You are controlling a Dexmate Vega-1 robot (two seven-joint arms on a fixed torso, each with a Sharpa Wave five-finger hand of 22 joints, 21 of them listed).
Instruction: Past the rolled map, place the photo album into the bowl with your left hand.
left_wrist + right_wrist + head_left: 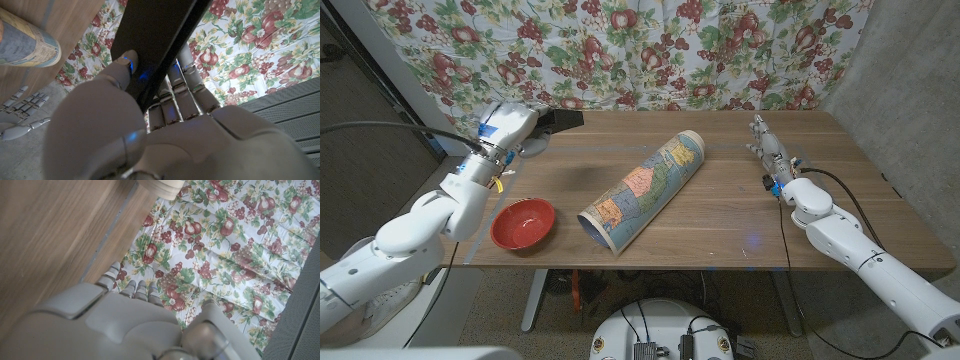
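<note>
One wooden table [740,215] carried the whole layout, and one fruit-print curtain [650,50] hung behind it across the top of the frame.

One rolled map [642,190] lay at frame centre. Its long axis ran diagonally, from the open end at lower centre-left to the far end at upper centre-right. In the left wrist view, the map end [27,37] appeared at upper left.

One red bowl [523,222] sat at lower left of the head view, just beside the near open end of the map and apart from it.

One photo album [558,120], a dark flat slab, was held off the table at upper left of the frame. The left hand [507,128] pinched it: in the left wrist view the album [155,40] was clamped between the thumb [125,67] on one face and the remaining fingers [187,82] on the other. The album's long axis extended away from the hand, toward picture right.

Key relation: the bowl lay directly below the left hand in the frame, toward the near table edge, on the same side of the map. The left arm was clearly the nearer one. Judged from this layout, the coming move is a draw-back and descent that need not cross the map.

One right hand [767,150] stood at upper right, well apart from the map. It held nothing, with fingers extended and close together.
</note>
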